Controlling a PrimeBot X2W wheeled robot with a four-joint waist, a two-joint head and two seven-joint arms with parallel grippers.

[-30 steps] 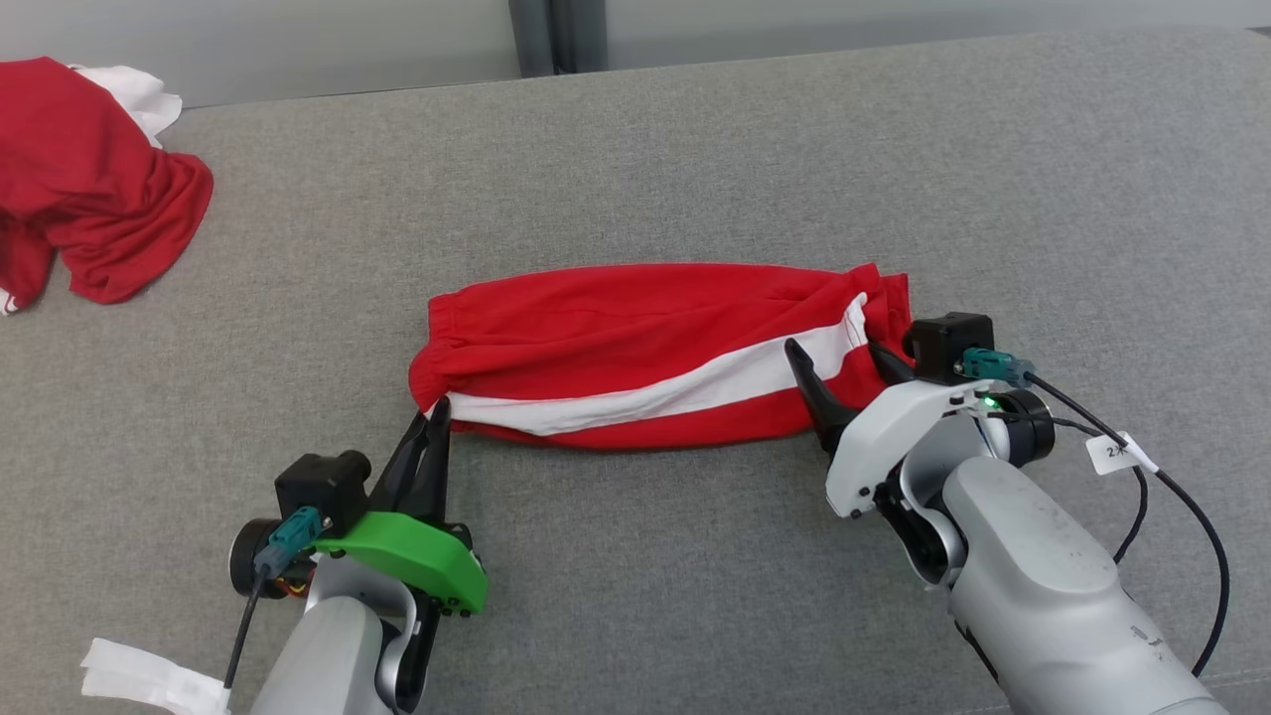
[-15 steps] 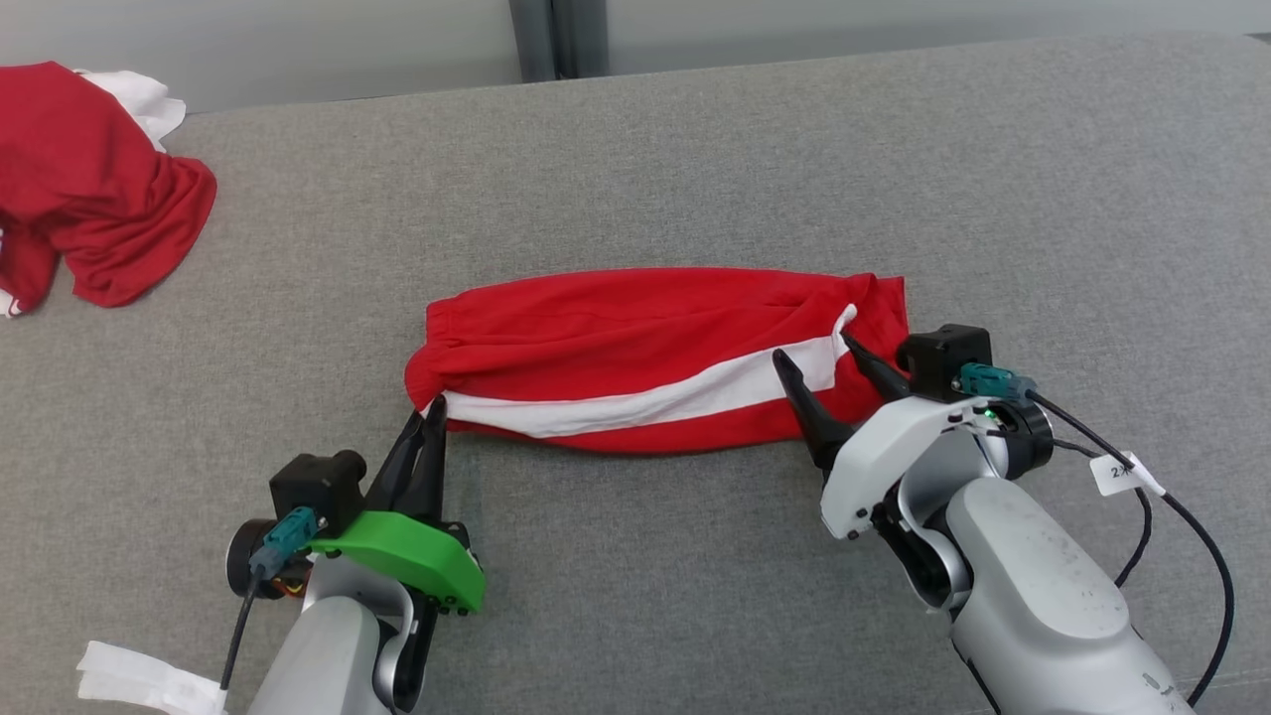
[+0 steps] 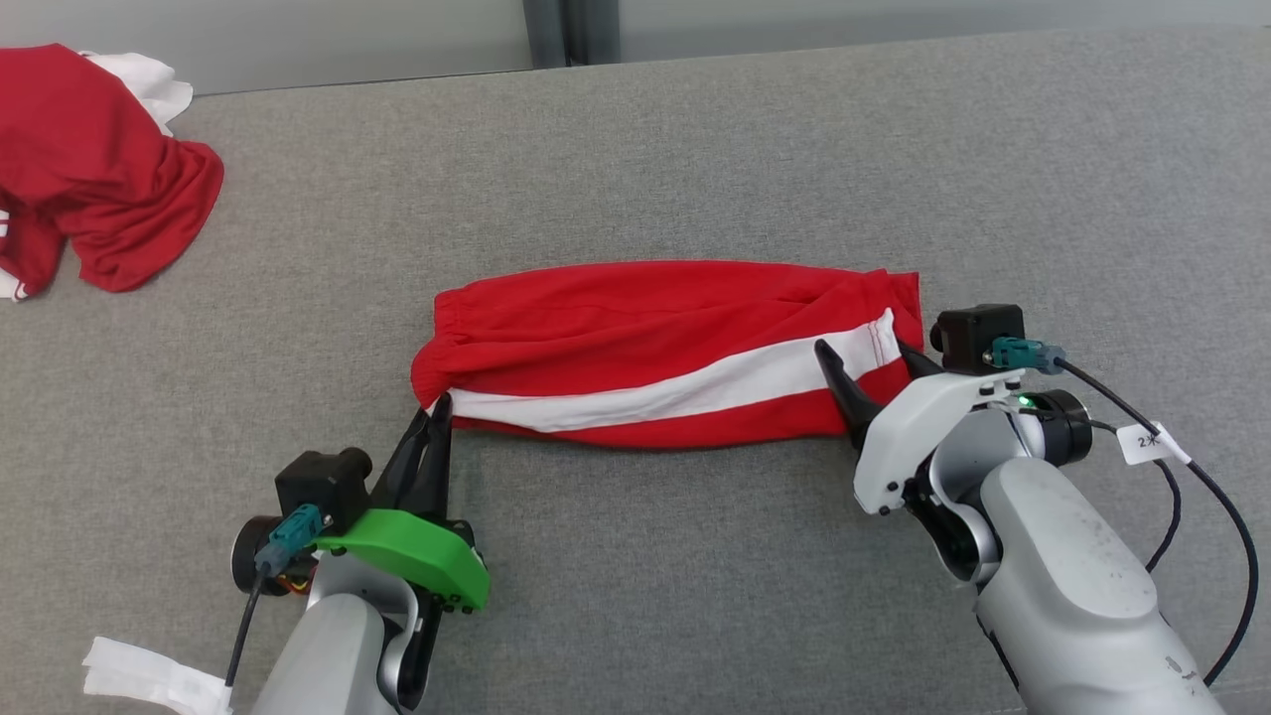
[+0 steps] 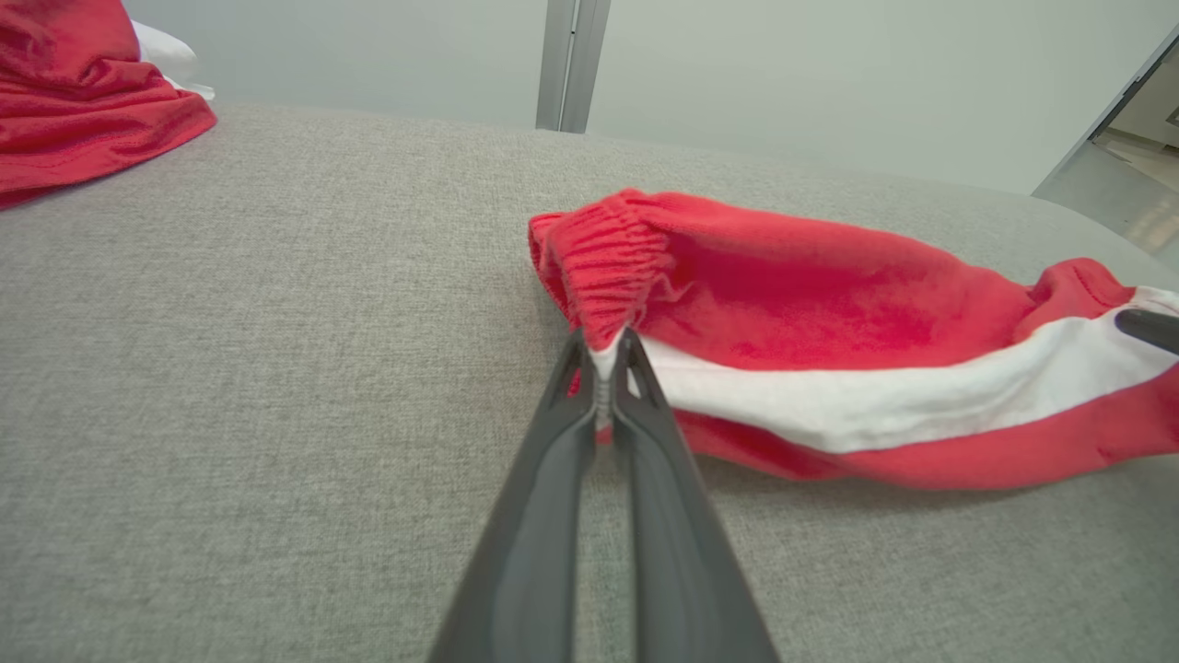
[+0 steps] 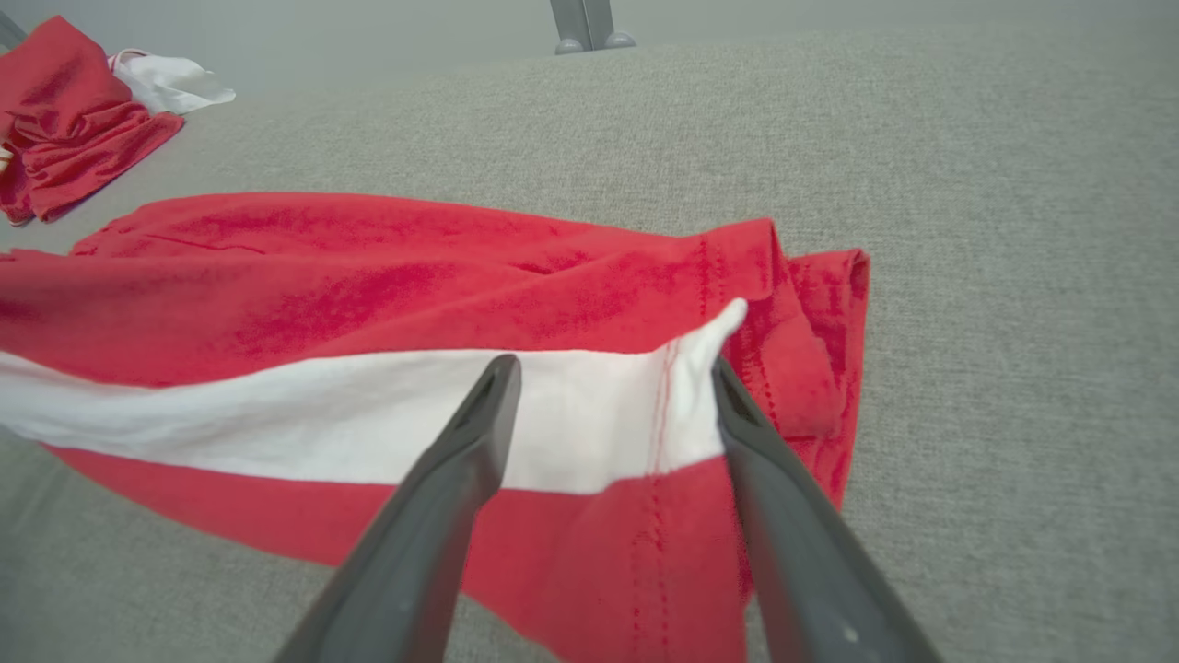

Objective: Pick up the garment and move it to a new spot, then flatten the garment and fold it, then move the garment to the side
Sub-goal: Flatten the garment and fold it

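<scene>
Left gripper (image 3: pixel 437 405) clamps the garment (image 3: pixel 645 328) at its waistband corner; right gripper (image 3: pixel 862 350) (jaws wide) straddles the hem end.

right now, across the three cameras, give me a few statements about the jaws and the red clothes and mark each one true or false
1. The left jaws are shut on the elastic end of the garment. True.
2. The right jaws are clamped tight on the garment's hem. False: they stand wide open, one finger on each side of the white stripe at the hem end.
3. The garment lies stretched out on the grey surface, red with a white stripe along it. True.
4. A second pile of red cloth sits beside the right arm. False: it lies far off to the robot's left, near the back edge.
</scene>
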